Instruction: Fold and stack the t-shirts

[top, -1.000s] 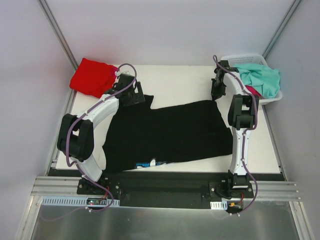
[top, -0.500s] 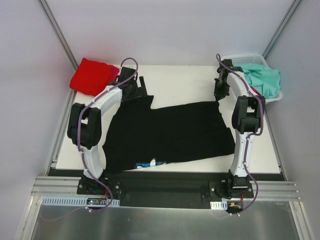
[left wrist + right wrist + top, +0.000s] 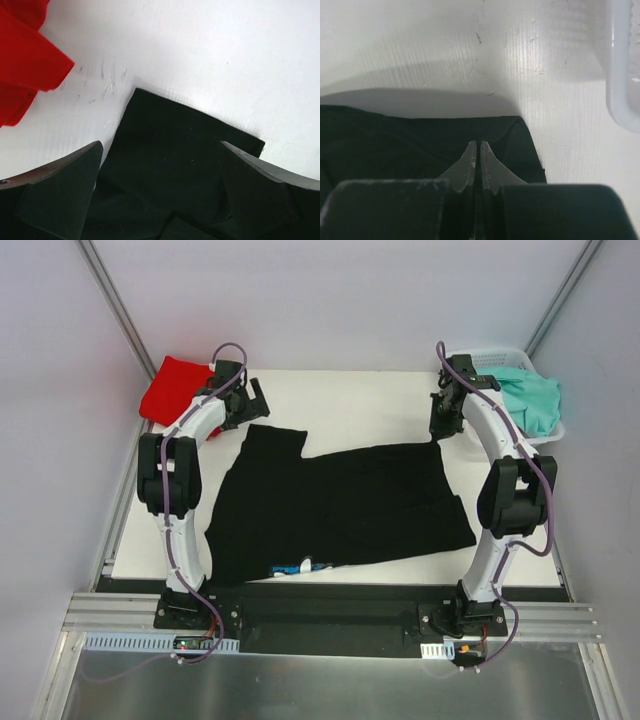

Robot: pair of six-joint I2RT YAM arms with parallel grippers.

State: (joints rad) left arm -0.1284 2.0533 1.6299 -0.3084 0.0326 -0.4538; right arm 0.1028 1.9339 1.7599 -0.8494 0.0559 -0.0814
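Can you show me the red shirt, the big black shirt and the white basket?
red shirt (image 3: 172, 390): top view, middle of the cloth.
black shirt (image 3: 340, 505): top view, middle of its spread-out body.
white basket (image 3: 480, 355): top view, its far rim.

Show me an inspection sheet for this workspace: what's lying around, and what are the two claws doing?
Surface: white table, lightly scuffed.
Job's things: black t-shirt spread flat mid-table; red t-shirt bunched at the far left corner; teal t-shirt heaped in the basket.
Clutter: white basket at the far right corner.
Grippers: left gripper open over the black shirt's far left corner; right gripper shut on its far right corner.
Cables: purple cables run along both arms.
Surroundings: pale walls on three sides; metal rail at the near edge.
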